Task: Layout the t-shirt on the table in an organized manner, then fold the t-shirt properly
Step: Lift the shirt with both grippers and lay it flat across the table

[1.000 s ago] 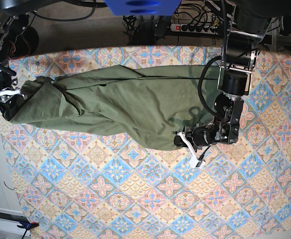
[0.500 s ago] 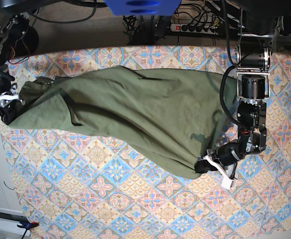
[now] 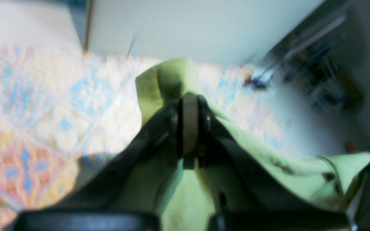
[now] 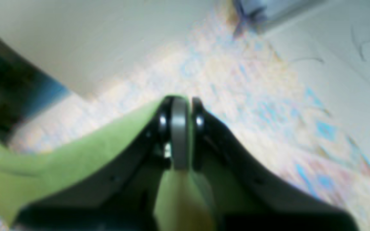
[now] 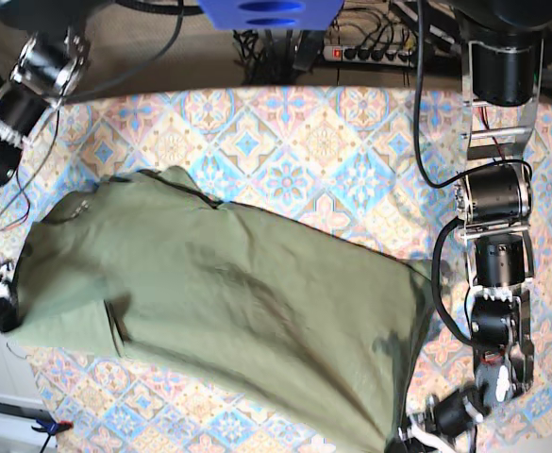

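Bench [image 5: 285, 142], largest thing in view: tile-patterned cloth of pink, blue and cream, bare now along the far strip where green fabric lay a second ago. More pattern exposed at the top of the base view, less at the near edge.

T-shirt [image 5: 228, 321], olive green: spread wide across the bench's middle and near half, slanting from upper left down to lower right. Dragged toward the near edge since the earlier frames, when it sat bunched and narrow along the far side. Broader and flatter than before, with soft creases running across it. One corner at the far left edge, the opposite corner at the bottom right.

Left gripper [image 5: 425, 427], at the base view's bottom right: clamped tight on the t-shirt's near right corner, fabric pinched between its pads in the left wrist view [image 3: 189, 128]. Lower in the base view than half a second ago, its arm stretched down the right side.

Right gripper [image 5: 0, 307], at the left edge: closed on the t-shirt's left corner, green cloth draped over one side of the jaws in the right wrist view [image 4: 179, 134]. Also pulled nearer than earlier, from the far left corner to the left edge's middle.

Both wrist views blurred; finer fabric detail not readable.
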Controlling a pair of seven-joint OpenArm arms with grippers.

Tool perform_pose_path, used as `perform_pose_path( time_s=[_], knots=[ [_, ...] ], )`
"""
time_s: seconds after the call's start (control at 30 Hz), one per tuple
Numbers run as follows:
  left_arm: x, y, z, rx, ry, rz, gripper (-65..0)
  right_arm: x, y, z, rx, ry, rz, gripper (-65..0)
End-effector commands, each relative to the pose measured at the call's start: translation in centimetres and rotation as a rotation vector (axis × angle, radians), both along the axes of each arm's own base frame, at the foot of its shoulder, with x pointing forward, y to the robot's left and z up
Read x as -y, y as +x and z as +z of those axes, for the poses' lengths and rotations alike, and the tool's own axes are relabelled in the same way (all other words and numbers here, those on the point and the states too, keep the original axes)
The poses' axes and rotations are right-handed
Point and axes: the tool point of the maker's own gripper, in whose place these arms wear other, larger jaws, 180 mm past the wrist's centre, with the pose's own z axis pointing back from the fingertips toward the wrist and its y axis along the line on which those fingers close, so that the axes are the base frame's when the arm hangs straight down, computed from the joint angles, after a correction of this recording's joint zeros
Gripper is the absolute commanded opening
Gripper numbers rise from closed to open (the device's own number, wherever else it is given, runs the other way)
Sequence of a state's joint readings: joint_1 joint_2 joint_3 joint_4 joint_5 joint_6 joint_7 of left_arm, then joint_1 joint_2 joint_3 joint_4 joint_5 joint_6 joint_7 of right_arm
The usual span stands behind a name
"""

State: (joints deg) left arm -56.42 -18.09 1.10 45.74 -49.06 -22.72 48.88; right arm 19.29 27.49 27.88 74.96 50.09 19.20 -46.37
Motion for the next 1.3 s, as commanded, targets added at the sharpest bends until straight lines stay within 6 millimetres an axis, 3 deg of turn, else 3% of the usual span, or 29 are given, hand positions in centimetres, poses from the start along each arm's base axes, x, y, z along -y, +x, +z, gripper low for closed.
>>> perform_pose_path(
  time_s=[0.0,0.13,0.27,0.33,0.4,0.47,0.53,0.57,0.67,0.9,1.0,1.17,1.27],
  knots=[
    [-0.7,1.0,5.8,0.13,-0.035,0.022,-65.0,0.8,1.3,3.9,0.095,-0.033,0.006,-63.9],
    [-1.5,2.3,9.4,0.178,-0.079,0.057,-65.0,-0.6,5.7,8.5,0.19,-0.002,0.089,-63.9],
    [-1.7,2.5,12.9,0.234,-0.095,0.06,-65.0,-1.9,8.8,14.6,0.284,0.009,0.133,-63.9],
    [-1.9,2.4,13.7,0.248,-0.095,0.06,-65.0,-2.6,9.2,16.7,0.317,-0.006,0.15,-63.9],
    [-2.1,2.2,13.4,0.227,-0.083,0.048,-65.0,-2.8,9.2,17.1,0.32,-0.012,0.158,-63.9],
    [-3.1,1.1,13.9,0.236,-0.072,0.033,-65.0,-3.2,8.8,18.0,0.339,-0.032,0.174,-63.9],
    [-4.5,-0.8,12.7,0.237,-0.07,0.018,-65.0,-4.7,7.7,19.8,0.386,-0.09,0.237,-63.9],
    [-5.2,-1.8,12.3,0.24,-0.058,0.013,-65.0,-5.1,7.2,18.9,0.371,-0.114,0.269,-63.9],
    [-6.4,-4.5,8.2,0.186,0.0,-0.012,-65.0,-5.5,4.7,15.0,0.338,-0.126,0.325,-64.1],
    [-7.4,-14.4,-5.4,-0.017,0.14,-0.072,-65.0,-5.6,-4.4,5.0,0.145,-0.154,0.35,-63.9],
    [-7.0,-18.7,-10.9,-0.131,0.146,-0.089,-65.0,-7.0,-7.4,1.6,0.046,-0.183,0.388,-63.9],
    [-8.0,-24.9,-17.8,-0.322,0.138,-0.074,-65.0,-9.5,-11.6,-3.1,-0.081,-0.169,0.442,-63.9],
    [-9.3,-27.9,-21.1,-0.422,0.194,-0.049,-65.0,-9.7,-13.9,-5.9,-0.168,-0.143,0.451,-63.9]
  ],
)
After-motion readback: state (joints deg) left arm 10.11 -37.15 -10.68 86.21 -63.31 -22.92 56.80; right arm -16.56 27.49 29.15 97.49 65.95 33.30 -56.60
